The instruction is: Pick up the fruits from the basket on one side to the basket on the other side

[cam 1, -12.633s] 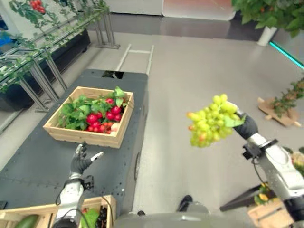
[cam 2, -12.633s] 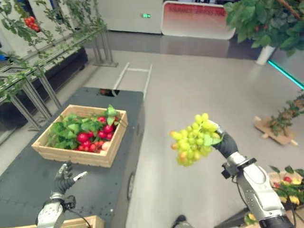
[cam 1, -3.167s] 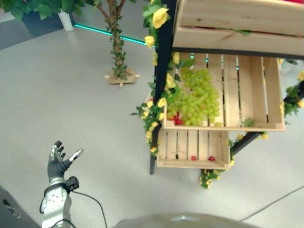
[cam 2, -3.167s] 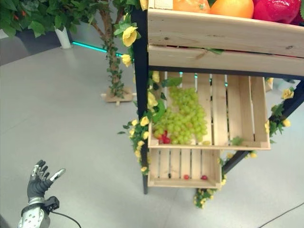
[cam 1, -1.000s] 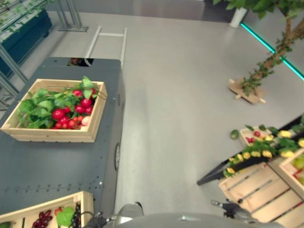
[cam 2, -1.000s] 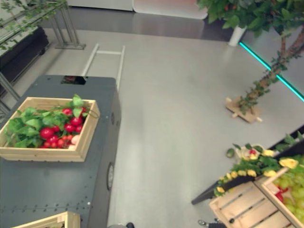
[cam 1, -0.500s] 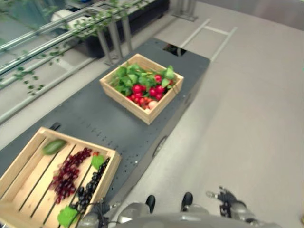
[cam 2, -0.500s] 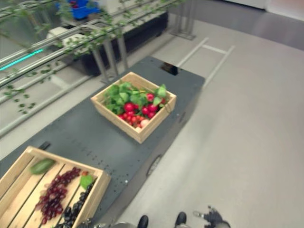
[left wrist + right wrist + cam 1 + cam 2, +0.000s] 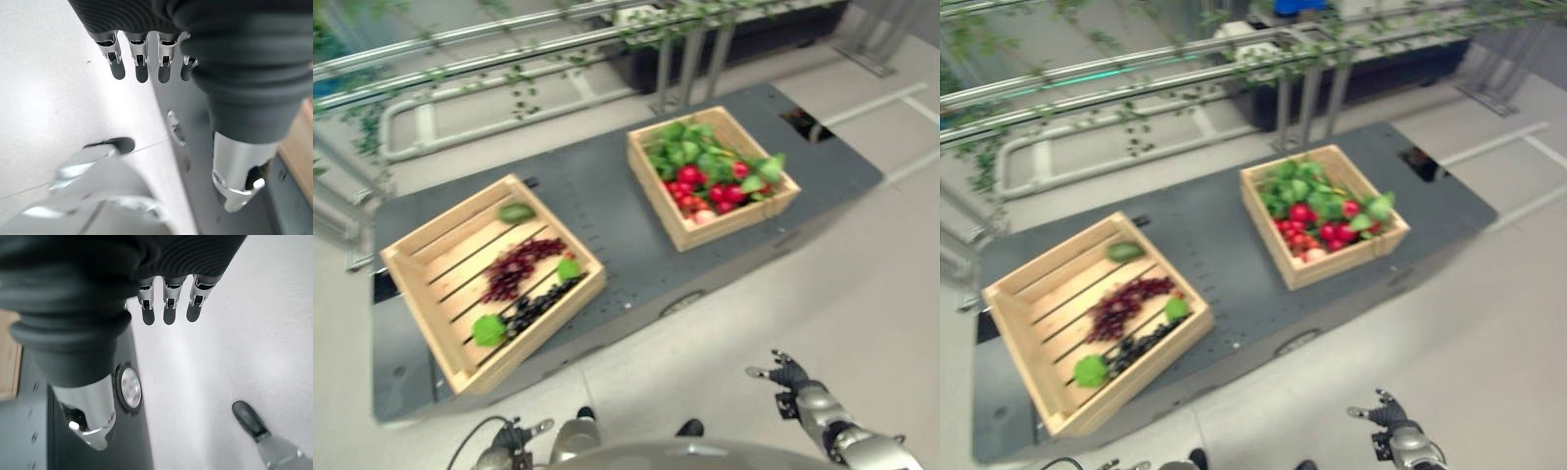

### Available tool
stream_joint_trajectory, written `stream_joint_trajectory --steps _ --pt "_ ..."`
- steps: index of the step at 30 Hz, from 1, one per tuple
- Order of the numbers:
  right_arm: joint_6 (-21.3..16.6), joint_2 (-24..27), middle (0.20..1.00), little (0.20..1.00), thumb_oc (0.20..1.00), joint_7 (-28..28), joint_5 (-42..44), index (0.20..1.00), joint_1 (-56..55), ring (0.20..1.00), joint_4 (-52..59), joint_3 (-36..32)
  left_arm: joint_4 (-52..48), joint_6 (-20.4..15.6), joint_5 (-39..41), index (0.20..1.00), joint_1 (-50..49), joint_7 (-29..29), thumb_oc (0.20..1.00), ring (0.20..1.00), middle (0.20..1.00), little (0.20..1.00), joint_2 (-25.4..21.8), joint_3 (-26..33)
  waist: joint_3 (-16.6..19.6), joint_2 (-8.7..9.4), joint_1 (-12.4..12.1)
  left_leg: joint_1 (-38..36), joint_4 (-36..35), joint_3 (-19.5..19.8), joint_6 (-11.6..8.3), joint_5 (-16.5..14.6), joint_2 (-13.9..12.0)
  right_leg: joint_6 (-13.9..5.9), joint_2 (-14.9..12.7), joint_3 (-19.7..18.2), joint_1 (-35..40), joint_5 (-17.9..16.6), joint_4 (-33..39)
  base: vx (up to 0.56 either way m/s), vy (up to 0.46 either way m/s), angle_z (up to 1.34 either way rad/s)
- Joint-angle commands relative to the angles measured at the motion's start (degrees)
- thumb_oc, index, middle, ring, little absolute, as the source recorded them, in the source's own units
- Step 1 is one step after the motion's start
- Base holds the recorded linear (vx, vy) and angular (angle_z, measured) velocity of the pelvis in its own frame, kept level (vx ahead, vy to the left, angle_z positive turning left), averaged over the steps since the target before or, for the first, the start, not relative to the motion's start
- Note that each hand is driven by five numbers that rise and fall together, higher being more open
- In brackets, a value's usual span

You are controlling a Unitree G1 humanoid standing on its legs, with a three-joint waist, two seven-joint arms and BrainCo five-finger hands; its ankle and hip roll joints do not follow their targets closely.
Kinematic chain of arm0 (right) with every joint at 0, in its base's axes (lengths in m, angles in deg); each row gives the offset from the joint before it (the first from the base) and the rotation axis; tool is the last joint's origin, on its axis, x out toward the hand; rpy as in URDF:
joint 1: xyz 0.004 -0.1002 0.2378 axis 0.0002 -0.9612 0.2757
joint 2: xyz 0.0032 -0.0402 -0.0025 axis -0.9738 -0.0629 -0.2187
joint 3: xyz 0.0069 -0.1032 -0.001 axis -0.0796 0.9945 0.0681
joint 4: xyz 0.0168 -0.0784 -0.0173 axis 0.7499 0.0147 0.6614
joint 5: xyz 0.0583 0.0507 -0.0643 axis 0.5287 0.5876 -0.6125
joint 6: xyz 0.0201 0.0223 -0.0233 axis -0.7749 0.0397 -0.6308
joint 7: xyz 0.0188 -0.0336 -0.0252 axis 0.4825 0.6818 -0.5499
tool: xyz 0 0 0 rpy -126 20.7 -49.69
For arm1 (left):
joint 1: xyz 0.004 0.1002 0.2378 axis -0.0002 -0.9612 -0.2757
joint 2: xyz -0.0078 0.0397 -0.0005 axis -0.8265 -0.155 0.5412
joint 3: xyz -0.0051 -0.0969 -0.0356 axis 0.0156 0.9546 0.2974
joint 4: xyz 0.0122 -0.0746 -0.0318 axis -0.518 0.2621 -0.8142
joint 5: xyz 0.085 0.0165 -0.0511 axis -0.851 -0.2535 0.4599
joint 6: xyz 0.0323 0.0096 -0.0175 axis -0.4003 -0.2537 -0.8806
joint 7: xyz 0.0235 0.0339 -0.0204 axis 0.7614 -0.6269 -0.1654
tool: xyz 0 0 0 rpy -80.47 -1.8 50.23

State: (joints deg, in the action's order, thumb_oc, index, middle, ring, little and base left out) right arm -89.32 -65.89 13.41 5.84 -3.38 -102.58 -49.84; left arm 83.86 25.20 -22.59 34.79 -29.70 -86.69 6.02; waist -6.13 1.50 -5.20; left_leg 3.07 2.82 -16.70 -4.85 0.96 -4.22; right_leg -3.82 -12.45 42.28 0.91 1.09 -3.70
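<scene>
Now your right hand (image 9: 789,375) hangs spread and empty, low beside the dark worktop (image 9: 607,211); your left hand (image 9: 146,58) is spread too. The slatted basket (image 9: 431,294) with dark grapes (image 9: 514,274) sits ahead, well apart from both hands.

Bare floor (image 9: 215,367) lies beyond the right hand's fingers (image 9: 168,313); the dark platform (image 9: 88,440) sits beside its thumb.
</scene>
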Motion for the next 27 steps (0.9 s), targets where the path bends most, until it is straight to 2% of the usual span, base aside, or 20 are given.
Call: stream_joint_trajectory --steps 1,3,4,5,7,10,14,15,16,17,18,19,20,22,24,27 --pt "-0.61 -0.53 1.0 1.0 1.0 0.22 0.13 1.0 1.28 1.0 0.48 -3.95 1.84 0.36 -1.8 1.0 -1.15 0.24 1.0 1.0 1.0 1.0 -0.64 0.58 2.46 0.4 -0.7 -4.31 3.15 -0.79 -3.14 -4.98 -3.58 -1.69 0.33 2.61 -4.18 -5.05 7.13 -0.14 0.075 1.57" --pt "-0.57 -0.72 1.0 1.0 1.0 0.26 0.22 1.0 0.39 1.0 0.71 -4.53 1.98 0.39 -2.33 1.0 -1.21 0.39 1.0 1.0 1.0 1.0 -0.64 0.46 2.53 0.39 -0.22 -4.26 2.43 -1.53 -2.86 -4.96 -3.73 -1.5 -0.62 3.99 -4.01 -4.8 6.37 -0.11 0.077 1.13" --pt "-0.68 -0.93 1.0 1.0 1.0 -0.07 0.89 1.0 -0.36 1.0 1.32 -5.54 1.68 0.16 -2.97 1.0 -0.83 0.6 1.0 1.0 1.0 1.0 -0.67 -0.21 2.11 0.25 -0.32 -3.69 1.86 -1.56 -2.13 -5.09 -3.89 -1.73 -2.69 5.62 -4.12 -5.57 4.97 -0.11 0.098 0.71" --pt "-0.66 -0.94 1.0 1.0 1.0 -0.08 0.89 1.0 -0.42 1.0 1.39 -5.63 1.69 0.15 -2.98 1.0 -0.79 0.61 1.0 1.0 1.0 1.0 -0.7 -0.29 2.1 0.27 -0.2 -3.69 1.7 -1.36 -2.02 -4.98 -3.74 -1.86 -2.91 5.81 -4.09 -5.6 4.78 -0.15 0.127 0.63" --pt "-0.64 -1.55 1.0 1.0 1.0 -0.64 1.5 1.0 -1.29 1.0 1.65 -6.93 1.29 0.01 -3.89 1.0 -0.15 0.6 1.0 1.0 1.0 1.0 -1.2 -1.26 1.54 0.28 -0.08 -3.51 0.33 -0.98 -1.14 -5.09 -3.12 -2.72 -5.84 8.2 -3.84 -6.56 2.78 -0.11 0.151 0.57" --pt "-0.54 -2.21 1.0 1.0 1.0 -1.56 2.07 1.0 -2.35 1.0 2.68 -9.25 1.04 -0.38 -6.36 1.0 -0.2 0.94 1.0 1.0 1.0 1.0 -2.23 -2.52 0.17 0.69 0.05 -3.75 -1.34 0.88 1.85 -5.97 0.91 -4.72 -10.57 10.48 -1.99 -8.76 0.69 -0.11 0.313 0.73" --pt "-0.58 -2.69 1.0 1.0 1.0 -2.13 2.72 1.0 -3.12 1.0 1.8 -11.49 1.86 -0.43 -7.79 1.0 -1.54 1.07 1.0 1.0 1.0 1.0 -2.68 -1.96 0.19 0.65 -0.65 -4.55 -1.55 1.17 3.46 -6.81 4.16 -6.38 -14.02 10.49 -1.64 -10.17 -0.73 -0.03 0.268 0.1" --pt "-0.6 -2.74 1.0 1.0 1.0 -2.04 3.0 1.0 -3.25 1.0 1.21 -11.98 2.18 -0.48 -7.94 1.0 -1.8 1.03 1.0 1.0 1.0 1.0 -2.84 -1.66 0.06 0.35 -0.53 -4.66 -1.61 1.7 3.83 -6.65 4.63 -6.58 -14.48 9.13 -1.89 -9.83 -2.11 -0.01 0.232 -0.03" --pt "-0.69 -2.75 1.0 1.0 1.0 -1.73 3.06 1.0 -3.27 1.0 0.78 -11.95 2.57 -0.43 -7.92 1.0 -2.1 1.08 1.0 1.0 1.0 1.0 -3.07 -1.47 -0.03 0.08 -0.17 -4.94 -1.8 2.25 4.21 -6.59 4.93 -6.41 -14.28 6.41 -2.53 -8.89 -4.38 0.01 0.217 -0.02" --pt "-0.82 -2.67 1.0 1.0 1.0 -1.43 3.1 1.0 -3.0 1.0 0.55 -11.61 2.79 -0.4 -7.47 1.0 -2.25 0.95 1.0 1.0 1.0 1.0 -3.39 -1.33 -0.42 -0.03 0.88 -5.47 -2.02 2.99 4.55 -6.36 5.35 -5.88 -12.15 0.3 -4.54 -6.77 -7.92 0.05 0.16 0.03" --pt "-0.83 -2.48 1.0 1.0 1.0 -1.19 3.38 1.0 -2.73 1.0 -0.12 -11.67 2.96 -0.4 -7.3 1.0 -2.32 0.86 1.0 1.0 1.0 1.0 -3.71 -1.25 -0.4 0.17 1.38 -5.82 -2.29 3.62 4.75 -6.09 6.02 -5.78 -9.96 -3.63 -5.8 -5.75 -9.19 0.07 0.111 0.17" --pt "-0.96 -2.53 1.0 1.0 1.0 -1.07 3.63 1.0 -2.85 1.0 -1.08 -11.7 3.22 -0.28 -7.58 1.0 -2.24 0.89 1.0 1.0 1.0 1.0 -3.97 -1.37 0.01 0.34 0.87 -5.97 -2.4 3.57 4.7 -6.09 6.33 -5.5 -8.51 -4.51 -5.7 -4.45 -9.04 0.09 0.021 0.31" --pt "-1.02 -2.58 1.0 1.0 1.0 -1.0 3.79 1.0 -3.21 1.0 -1.87 -11.87 3.36 -0.37 -7.89 1.0 -2.21 1.0 1.0 1.0 1.0 1.0 -4.15 -1.58 0.73 0.71 0.17 -5.75 -2.48 3.56 4.5 -6.16 6.45 -5.2 -7.8 -3.48 -4.49 -3.99 -7.28 0.08 -0.044 0.27" --pt "-1.01 -2.9 1.0 1.0 1.0 -0.94 3.98 1.0 -3.5 1.0 -3.13 -12.05 2.93 -0.77 -7.68 1.0 -1.98 1.0 1.0 1.0 1.0 1.0 -4.44 -1.72 1.34 0.92 -0.68 -5.11 -3.11 4.31 3.94 -5.15 6.22 -5.23 -6.67 -2.57 -3.46 -4.21 -4.52 0.03 -0.094 0.17" --pt "-0.98 -2.97 1.0 1.0 1.0 -1.05 4.15 1.0 -3.21 1.0 -3.86 -12.27 2.48 -0.82 -7.31 1.0 -1.8 0.9 1.0 1.0 1.0 1.0 -4.16 -1.86 1.57 1.06 -0.82 -4.57 -3.16 4.4 3.23 -4.68 5.56 -5.33 -5.14 -3.92 -2.9 -4.41 -2.2 0.01 -0.12 0.3" --pt "-0.72 -3.07 1.0 1.0 1.0 -1.1 3.53 1.0 -3.45 1.0 -5.11 -11.71 1.95 -1.02 -7.84 1.0 -1.81 1.1 1.0 1.0 1.0 1.0 -3.0 -3.04 2.4 1.18 -1.62 -3.91 -3.31 3.67 2.38 -3.99 4.46 -5.23 -4.17 -3.36 -1.31 -4.82 0.52 0.03 -0.085 0.11"
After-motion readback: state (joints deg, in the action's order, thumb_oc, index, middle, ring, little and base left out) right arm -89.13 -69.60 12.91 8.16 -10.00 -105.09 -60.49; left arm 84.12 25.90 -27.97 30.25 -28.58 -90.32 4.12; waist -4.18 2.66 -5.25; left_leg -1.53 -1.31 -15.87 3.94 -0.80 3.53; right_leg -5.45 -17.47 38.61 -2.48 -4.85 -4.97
